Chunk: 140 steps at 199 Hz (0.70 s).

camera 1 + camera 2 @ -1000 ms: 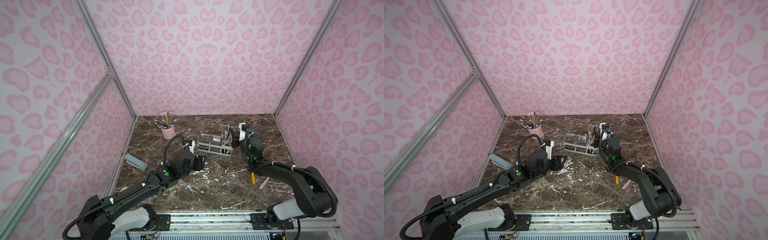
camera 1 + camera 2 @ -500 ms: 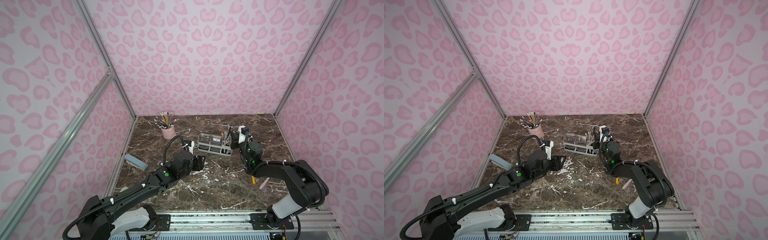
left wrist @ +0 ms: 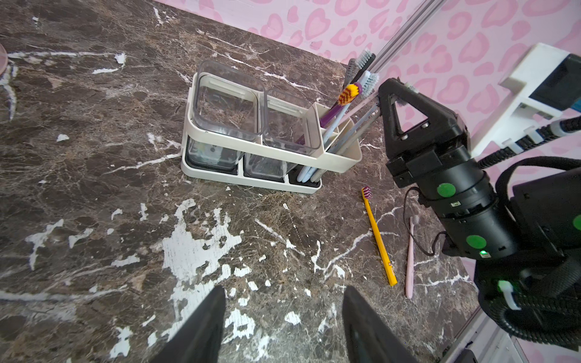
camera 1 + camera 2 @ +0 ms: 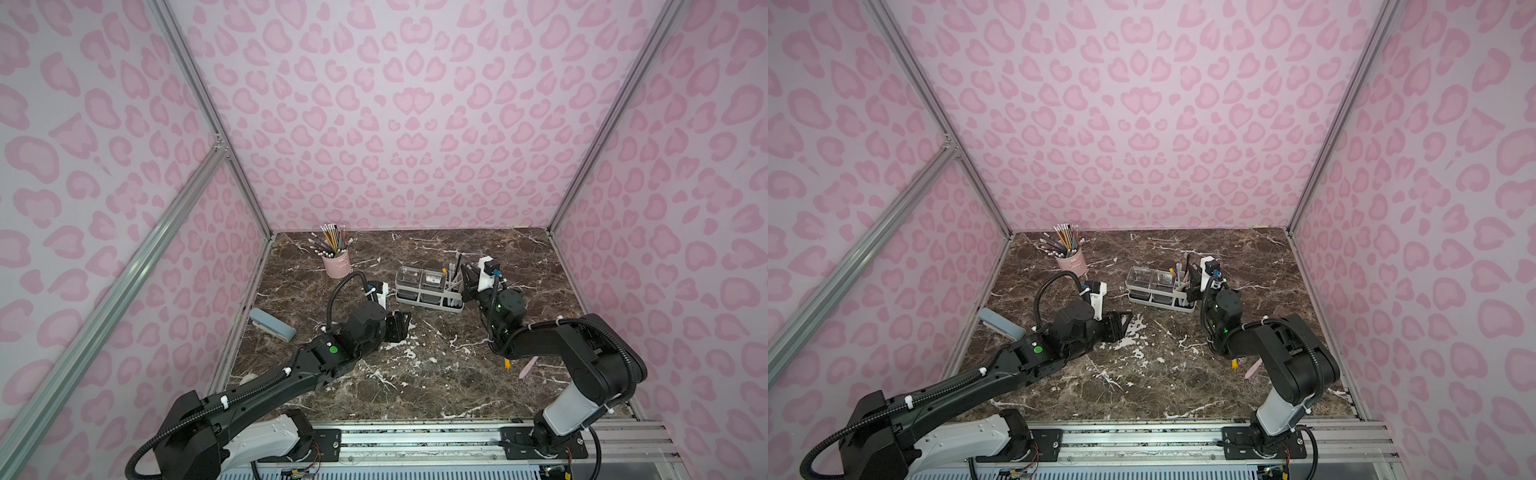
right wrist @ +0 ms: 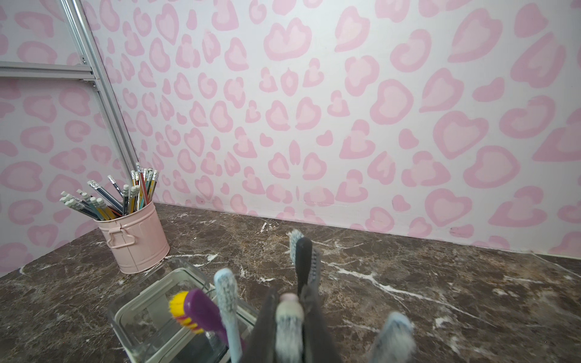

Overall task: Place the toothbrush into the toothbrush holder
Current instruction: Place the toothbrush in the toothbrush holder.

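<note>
The toothbrush holder, a white caddy with two clear boxes, stands mid-table. Several toothbrushes stand in its slotted end. My right gripper hangs just above that slotted end, shut on a pale pink toothbrush just below its head. The handle slants down into the slotted compartment. My left gripper is open and empty, well above the marble in front of the holder's left end.
A yellow toothbrush and a pink one lie on the table under my right arm. A pink pencil cup stands back left. A grey-blue case lies by the left wall.
My right arm's elbow has risen and pulled in away from the right wall, while its gripper stays at the holder's slotted end with the toothbrush. The left arm has not moved.
</note>
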### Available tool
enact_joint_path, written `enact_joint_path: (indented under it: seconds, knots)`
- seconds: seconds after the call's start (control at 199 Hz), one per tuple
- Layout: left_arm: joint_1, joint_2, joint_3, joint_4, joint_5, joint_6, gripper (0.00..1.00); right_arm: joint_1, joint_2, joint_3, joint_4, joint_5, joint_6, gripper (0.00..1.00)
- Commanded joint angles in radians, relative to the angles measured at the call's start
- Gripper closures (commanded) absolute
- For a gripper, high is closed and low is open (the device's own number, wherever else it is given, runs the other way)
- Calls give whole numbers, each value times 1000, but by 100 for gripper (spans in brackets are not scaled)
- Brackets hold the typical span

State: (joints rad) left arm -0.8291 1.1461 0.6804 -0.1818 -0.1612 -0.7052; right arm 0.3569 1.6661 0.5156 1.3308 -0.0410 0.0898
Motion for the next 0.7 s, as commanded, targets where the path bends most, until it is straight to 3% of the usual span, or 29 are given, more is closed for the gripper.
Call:
enact_joint_path:
  seconds: [0.0,0.261,0.697]
  knots:
    - [0,-2,-5,45,-9,3,38,0,14,-1,-52,-21,7,100]
    - [1,-2,-12,49,-1,-2,38,1,11,-6,-98,-24,31,96]
    - [0,-2,-3,38,0,-7,37,1,-60,-2,-171,16,53,68]
